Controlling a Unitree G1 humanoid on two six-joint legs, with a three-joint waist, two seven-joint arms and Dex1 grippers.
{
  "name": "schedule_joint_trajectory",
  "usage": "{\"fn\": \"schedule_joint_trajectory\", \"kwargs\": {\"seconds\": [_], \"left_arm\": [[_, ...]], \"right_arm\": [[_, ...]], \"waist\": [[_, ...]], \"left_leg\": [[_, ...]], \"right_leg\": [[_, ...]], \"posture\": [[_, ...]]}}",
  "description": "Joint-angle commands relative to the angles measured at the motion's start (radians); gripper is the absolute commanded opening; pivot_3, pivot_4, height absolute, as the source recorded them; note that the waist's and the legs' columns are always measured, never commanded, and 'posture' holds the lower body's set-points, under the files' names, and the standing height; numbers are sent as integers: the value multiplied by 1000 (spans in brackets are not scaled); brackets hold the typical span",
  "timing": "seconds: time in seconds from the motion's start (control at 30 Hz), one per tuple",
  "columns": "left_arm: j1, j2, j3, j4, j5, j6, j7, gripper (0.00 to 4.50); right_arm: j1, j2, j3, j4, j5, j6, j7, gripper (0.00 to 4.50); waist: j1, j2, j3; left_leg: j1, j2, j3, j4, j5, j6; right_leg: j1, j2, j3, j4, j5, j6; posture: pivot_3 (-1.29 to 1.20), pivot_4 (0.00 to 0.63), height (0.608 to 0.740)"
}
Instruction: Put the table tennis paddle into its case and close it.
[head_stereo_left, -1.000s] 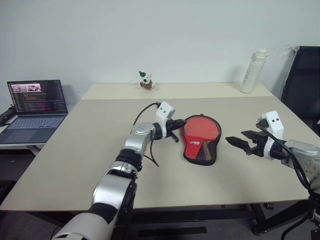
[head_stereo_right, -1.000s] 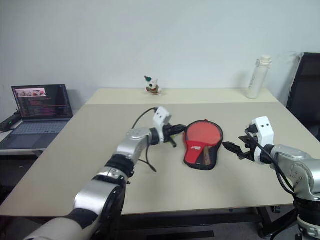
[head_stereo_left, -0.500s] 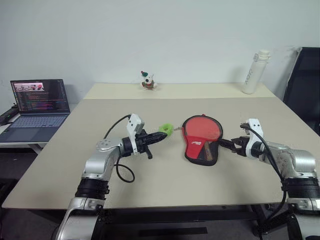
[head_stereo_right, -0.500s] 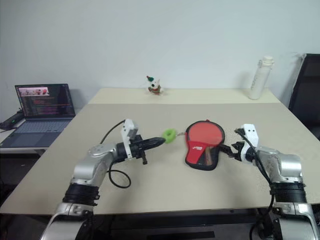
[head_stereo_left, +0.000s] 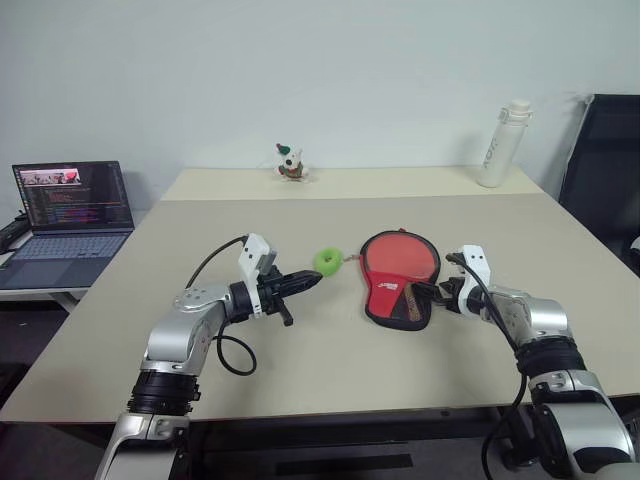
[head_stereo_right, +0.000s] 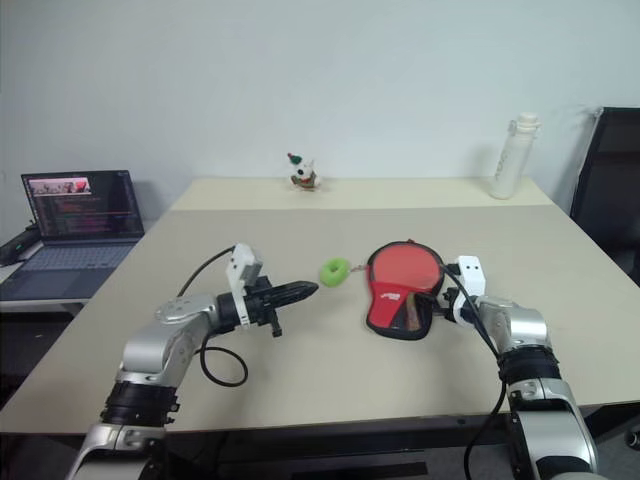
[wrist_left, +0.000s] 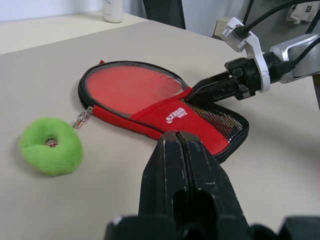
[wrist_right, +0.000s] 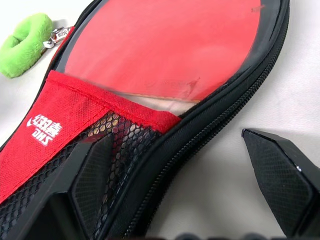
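Since a second ago the left gripper (head_stereo_left: 305, 281) has drawn back from the case (head_stereo_left: 400, 290) toward the robot's left, and a green ring (head_stereo_left: 327, 261) now lies exposed between them. Right gripper (wrist_right: 185, 170) has come in from the right and down to the case's near right edge.

Case lies flat mid-table (head_stereo_left: 300, 360), red face with white logo and mesh pocket up, round end away from the robot. Paddle (wrist_right: 170, 50) sits inside it: red rubber face shows through the open upper part, a strip of light wood just above the red pocket edge. Zip along the right rim looks closed there.

Green ring is just left of the case's round end, joined to it by a small metal clasp (wrist_left: 81, 119).

Around the case: toy figurine (head_stereo_left: 290, 163) well behind it, at the far table edge; white bottle (head_stereo_left: 497, 143) far behind and to its right; dark chair (head_stereo_left: 600, 170) beyond that; laptop (head_stereo_left: 70, 215) far to its left on a side desk. Nothing but the ring lies between either gripper and the case.

Left fingers (wrist_left: 175, 175) pressed together, holding nothing, tips near the ring but apart from it. Right fingers (wrist_right: 95, 175) spread wide, straddling the case's black zip edge: one over the mesh pocket, the other over bare table beside the rim. Contact cannot be told.
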Motion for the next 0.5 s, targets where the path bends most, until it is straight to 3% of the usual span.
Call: {"fn": "schedule_joint_trajectory", "kwargs": {"seconds": [0.03, 0.1, 0.2, 0.5], "left_arm": [[-9, 10, 8, -51, -18, -5, 8, 0], [-7, 13, 5, -53, -16, -7, 8, 0], [-2, 29, -5, -55, -5, -15, -2, 0], [65, 92, -10, -72, -9, -17, -40, 0]], "right_arm": [[-23, 26, 24, 46, -25, -8, 19, 4475], [-30, 33, 17, 74, -30, 1, 24, 4475], [-42, 36, 15, 119, -34, 20, 42, 3839], [-66, 87, 35, 139, -42, 39, 91, 777]], "waist": [[-6, 0, 0], [-12, 0, 0], [-16, 0, 0], [-22, 0, -1]], "left_leg": [[1, 0, 1, 0, 0, 0], [2, 1, 2, 0, 0, 0], [2, 1, 2, 0, 0, 0], [3, 2, 2, -2, 0, 0]], "right_leg": [[1, 0, 0, 0, 0, 0], [1, 0, 1, 0, 0, 0], [1, 1, 1, 1, 0, 0], [0, 1, 2, 1, 1, -1]], "posture": [[0, 150, 740], [0, 150, 740], [0, 150, 740], [0, 150, 740]]}}
